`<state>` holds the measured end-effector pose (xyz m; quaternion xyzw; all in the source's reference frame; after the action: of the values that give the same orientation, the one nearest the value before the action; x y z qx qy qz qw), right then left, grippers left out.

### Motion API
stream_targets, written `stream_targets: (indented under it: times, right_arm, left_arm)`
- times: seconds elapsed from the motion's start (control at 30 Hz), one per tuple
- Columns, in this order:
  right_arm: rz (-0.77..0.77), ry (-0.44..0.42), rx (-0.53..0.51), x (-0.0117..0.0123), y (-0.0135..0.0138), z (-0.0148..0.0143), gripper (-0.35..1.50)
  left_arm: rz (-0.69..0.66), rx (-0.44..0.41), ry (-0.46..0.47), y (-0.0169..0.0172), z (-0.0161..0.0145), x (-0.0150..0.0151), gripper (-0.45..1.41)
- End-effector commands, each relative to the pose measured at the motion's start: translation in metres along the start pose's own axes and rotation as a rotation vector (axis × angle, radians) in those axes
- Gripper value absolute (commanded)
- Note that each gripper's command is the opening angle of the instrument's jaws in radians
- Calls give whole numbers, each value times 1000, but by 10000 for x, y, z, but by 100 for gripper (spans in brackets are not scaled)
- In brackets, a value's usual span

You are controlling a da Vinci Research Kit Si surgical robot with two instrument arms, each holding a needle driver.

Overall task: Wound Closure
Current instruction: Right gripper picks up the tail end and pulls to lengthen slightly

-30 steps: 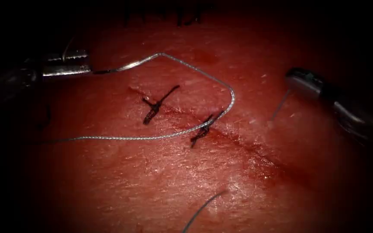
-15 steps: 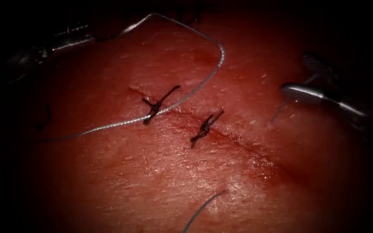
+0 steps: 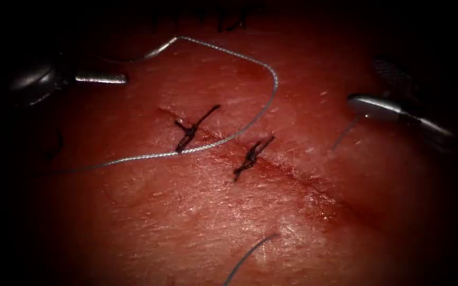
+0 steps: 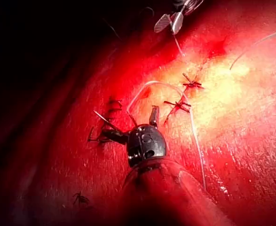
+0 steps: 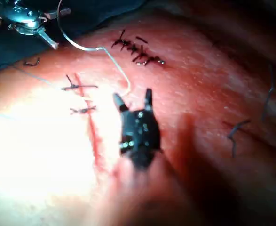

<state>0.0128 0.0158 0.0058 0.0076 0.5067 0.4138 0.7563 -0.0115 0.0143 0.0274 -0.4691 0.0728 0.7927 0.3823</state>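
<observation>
The cut [image 3: 292,175] runs down to the right across the tissue [image 3: 186,222], with two dark stitches [image 3: 189,132] [image 3: 253,153] tied over it. The curved needle [image 3: 157,51] lies free at the upper left, left of the cut, not in the tissue. Its pale thread [image 3: 274,79] arcs right, then sweeps back across the left stitch. My left tool [image 3: 115,74] [image 4: 128,125] sits just below the needle with jaws spread and nothing in them. On the cut's right my right tool [image 3: 367,85] [image 5: 132,94] hovers open and holds nothing.
A short cut thread end [image 3: 345,132] stands out of the tissue under the right tool. Another dark thread end [image 3: 250,254] lies at the near edge. A row of older dark stitches [image 5: 138,49] sits farther off.
The left tool lifted the needle toward the top, then opened and let it go. The thread loop slid off the right stitch to the left one. The right tool's jaws opened.
</observation>
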Motion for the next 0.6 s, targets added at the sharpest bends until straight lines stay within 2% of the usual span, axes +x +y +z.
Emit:
stream_targets:
  times: [0.03,0.07,0.13,0.27,0.5,0.6]
  right_arm:
    - [-1,0,4,-4,-3,5,148]
    - [-7,0,5,-3,-2,4,148]
    - [-7,0,6,-3,-2,3,148]
    - [-13,0,7,-3,0,2,148]
    - [-24,0,11,-3,2,-1,148]
    - [-30,0,11,-3,3,-2,148]
  left_arm:
    - [-14,-15,-26,3,5,-2,131]
    - [-9,-36,-48,4,3,-3,138]
    - [-7,-60,-95,5,-1,-2,140]
    - [-10,-66,-108,-4,-12,5,140]
    - [31,-23,-135,-29,-38,12,140]
    - [149,25,-165,-39,-48,14,140]
